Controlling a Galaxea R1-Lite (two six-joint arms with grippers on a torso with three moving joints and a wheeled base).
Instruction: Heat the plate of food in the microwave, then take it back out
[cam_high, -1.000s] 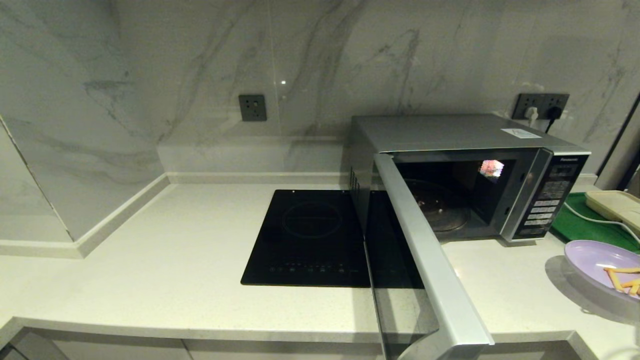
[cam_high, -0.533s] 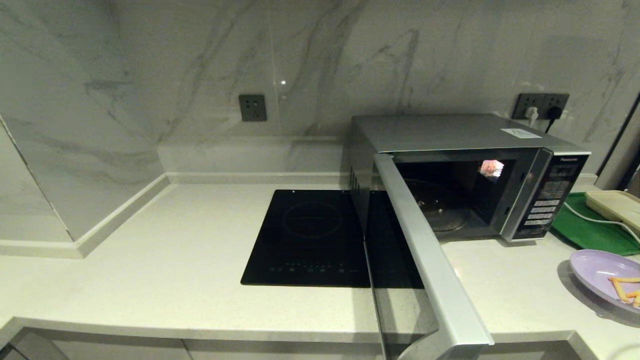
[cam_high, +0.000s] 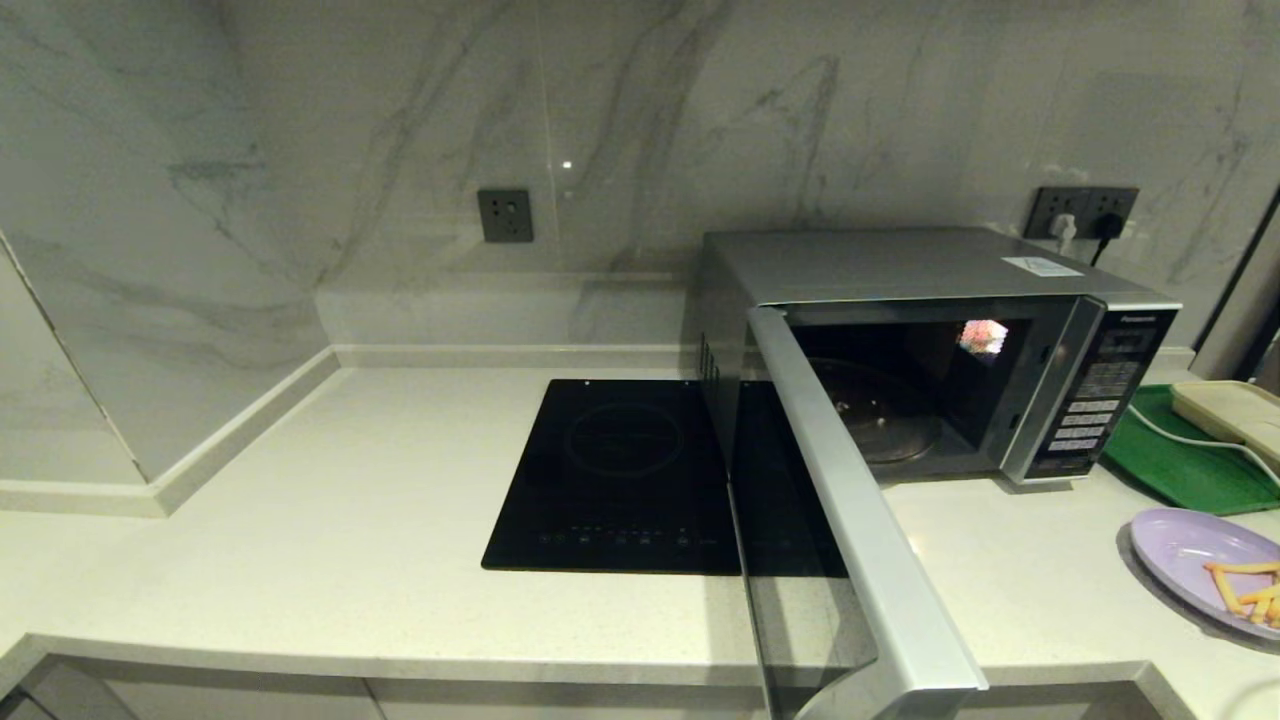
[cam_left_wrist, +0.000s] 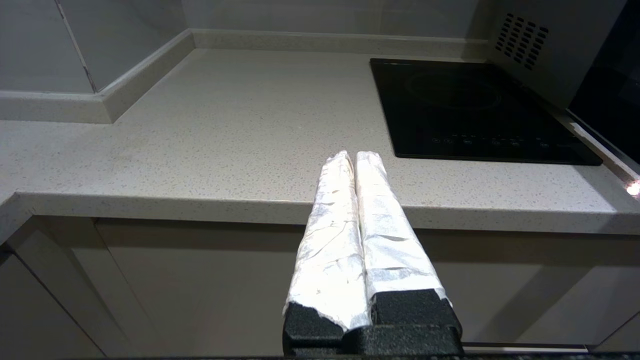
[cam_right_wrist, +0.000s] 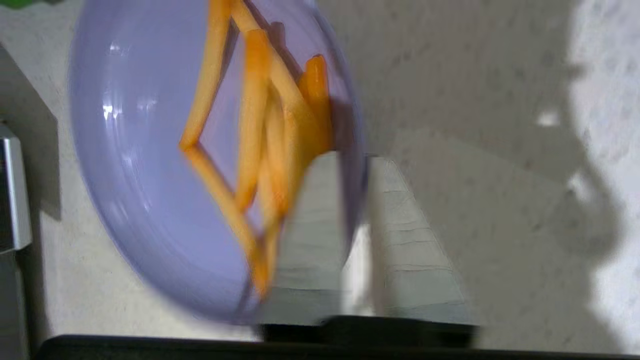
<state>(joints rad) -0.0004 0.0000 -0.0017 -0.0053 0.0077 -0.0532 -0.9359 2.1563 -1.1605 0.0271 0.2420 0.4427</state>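
The microwave (cam_high: 940, 300) stands at the back right of the counter. Its door (cam_high: 860, 530) is swung wide open toward me, and the glass turntable (cam_high: 880, 410) inside is bare. The pale-lavender plate of food (cam_high: 1190, 545) sits low at the right edge of the head view, in front of the microwave, with orange fries (cam_high: 1245, 585) on it. In the right wrist view my right gripper (cam_right_wrist: 356, 157) is opening at the plate's (cam_right_wrist: 135, 165) rim beside the fries (cam_right_wrist: 255, 130). My left gripper (cam_left_wrist: 354, 156) is shut on nothing, parked above the counter's front edge.
A black induction cooktop (cam_high: 620, 470) lies left of the open door. A green tray (cam_high: 1180, 450) with a beige tray (cam_high: 1230, 410) and a white cable (cam_high: 1190, 437) sits right of the microwave, behind the plate. The open door overhangs the counter's front edge.
The plate has come down toward the counter and levelled out, and its shadow has shrunk. The microwave door and the left arm have not moved.
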